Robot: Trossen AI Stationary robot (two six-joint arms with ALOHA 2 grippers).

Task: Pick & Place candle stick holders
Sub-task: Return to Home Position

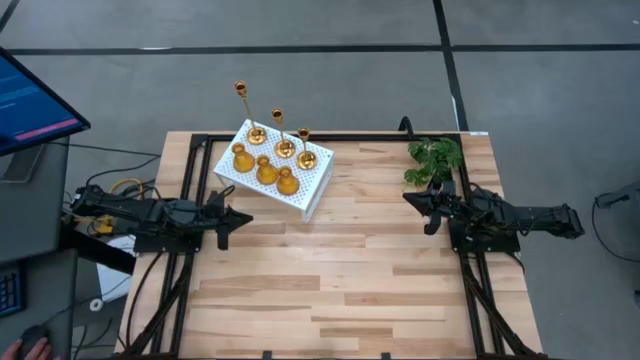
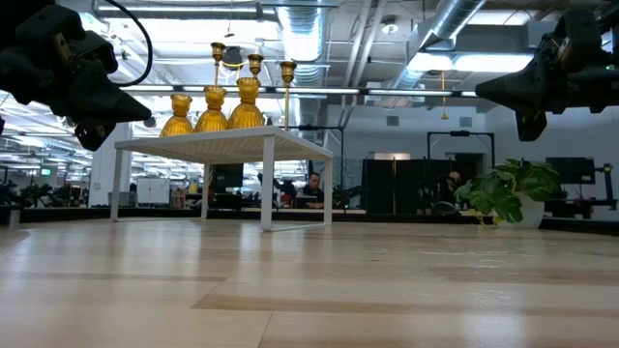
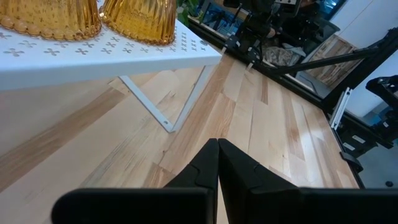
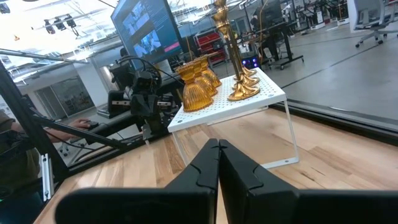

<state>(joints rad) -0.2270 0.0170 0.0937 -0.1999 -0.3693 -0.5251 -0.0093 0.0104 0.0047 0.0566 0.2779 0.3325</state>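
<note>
– On top of the white shelf, towards the far left of the table, all six candle stick holders stand upright. The tall stemmed holders line its far side and the bell-shaped holders its near side.

– And the arms?

– Both are held raised at the table's sides, clear of the shelf. The left tool sits just off the shelf's near corner, its fingers pressed together with nothing between them. The right tool is the same, closed and empty, right beside the plant.

– So placing looks done. What could spoil it?

– I'd say the left arm is the risk. If it swings forward or sideways while folding away, it could clip a leg of the shelf. A jolt there would most likely tip the tall stems, whose bases stand close to the far rim. The right arm could snag the plant's leaves if it pulls back wide.

– Any room to work with?

– Plenty. The middle and near half of the table between the arms are bare wood. Drawing each arm straight back along its own side looks safest, and the shelf's far corner reaches the table's back rail.
</note>
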